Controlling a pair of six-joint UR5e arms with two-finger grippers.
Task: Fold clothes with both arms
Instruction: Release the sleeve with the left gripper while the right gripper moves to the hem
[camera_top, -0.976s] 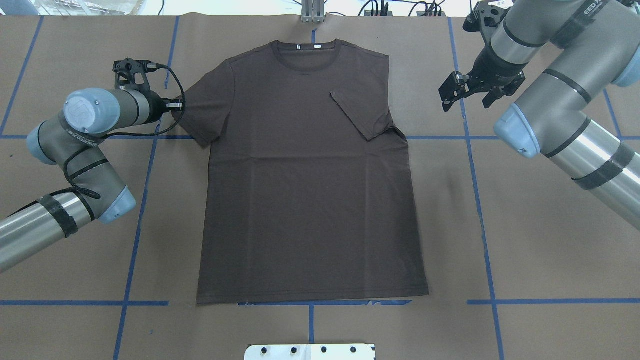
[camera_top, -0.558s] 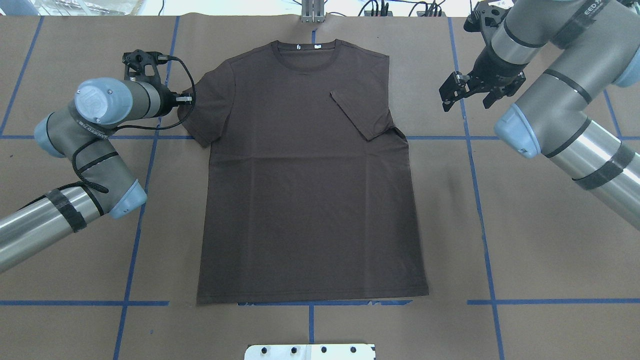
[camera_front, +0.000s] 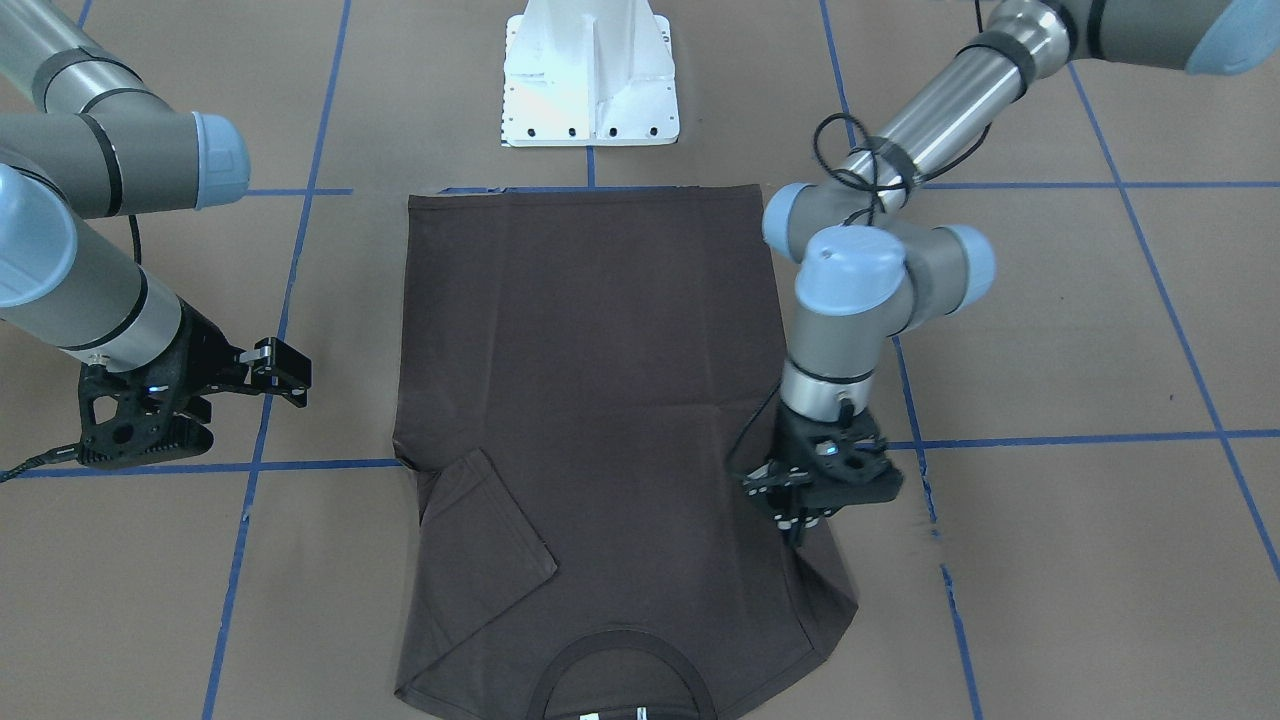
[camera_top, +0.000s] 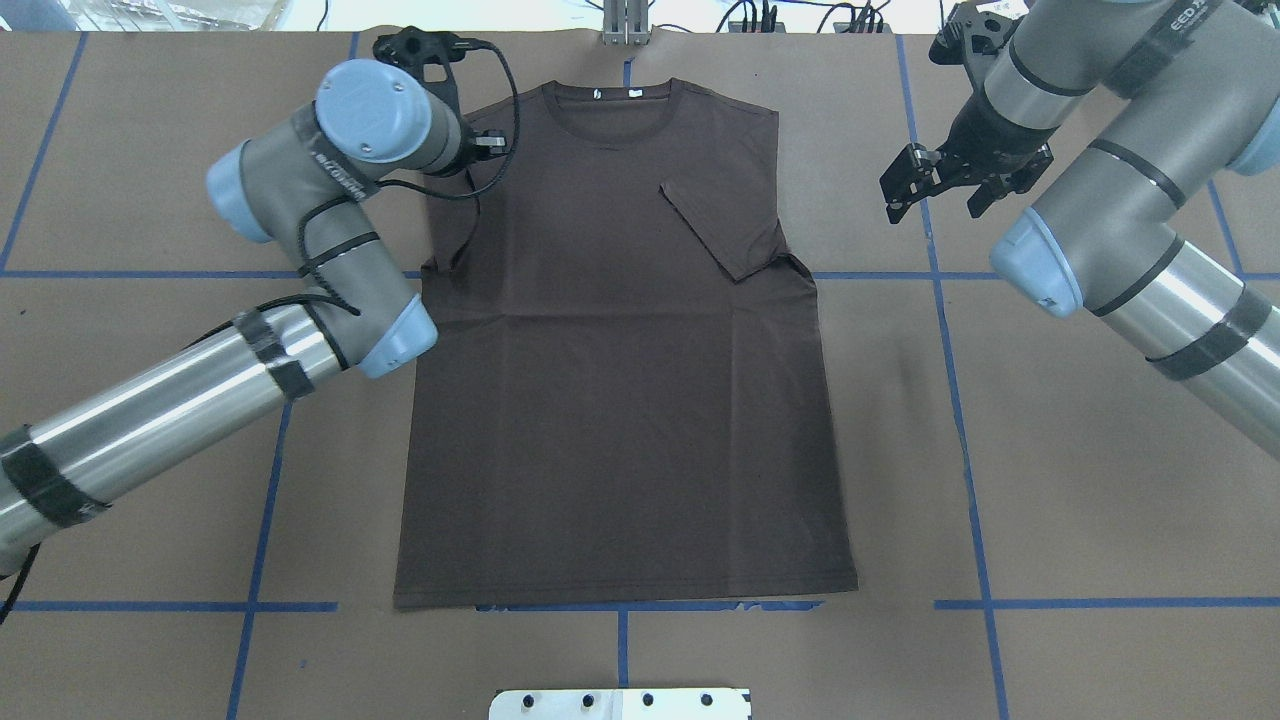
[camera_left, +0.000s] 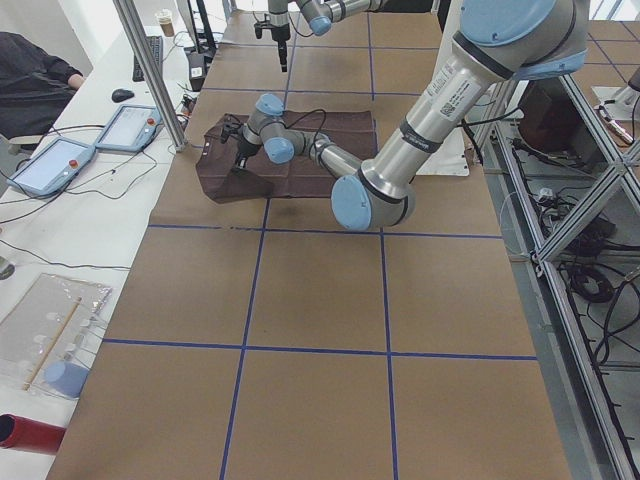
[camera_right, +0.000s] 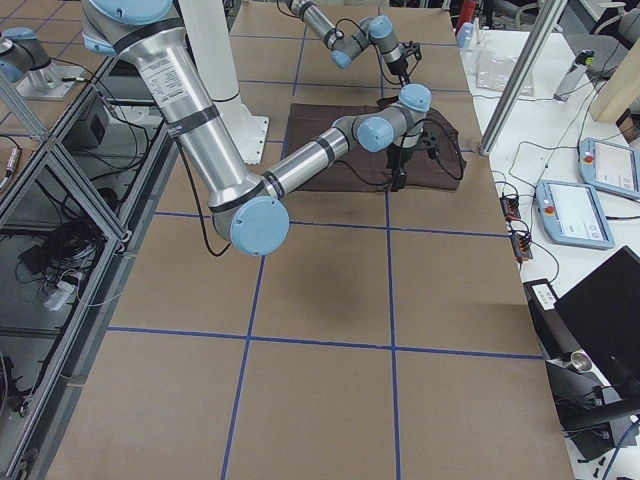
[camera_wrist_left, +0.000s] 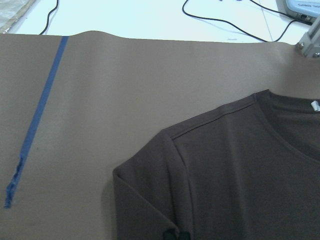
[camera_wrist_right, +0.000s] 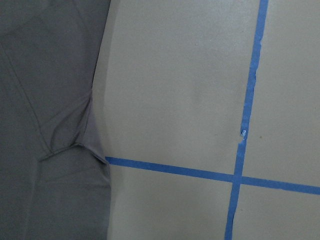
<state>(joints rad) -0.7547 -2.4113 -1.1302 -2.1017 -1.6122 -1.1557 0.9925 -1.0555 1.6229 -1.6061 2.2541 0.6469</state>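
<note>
1. T-shirt (camera_top: 620, 400) flat on tabletop (camera_top: 1000, 450), right-side sleeve (camera_top: 720, 225) folded onto chest.
2. Left pincer (camera_front: 795, 520) seems clamped on left-side sleeve (camera_wrist_left: 145, 200); fingertips barely visible.
3. Right pincer (camera_top: 935, 198) spread wide, empty, above tabletop beside T-shirt.

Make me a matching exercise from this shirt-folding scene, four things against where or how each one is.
1 left gripper
2 right gripper
3 sleeve on the right arm's side
4 white base block

A folded onto the chest
B open over bare table
C past the hem
D shut on the T-shirt, at its other sleeve

Pairs: 1-D, 2-B, 3-A, 4-C.
</note>
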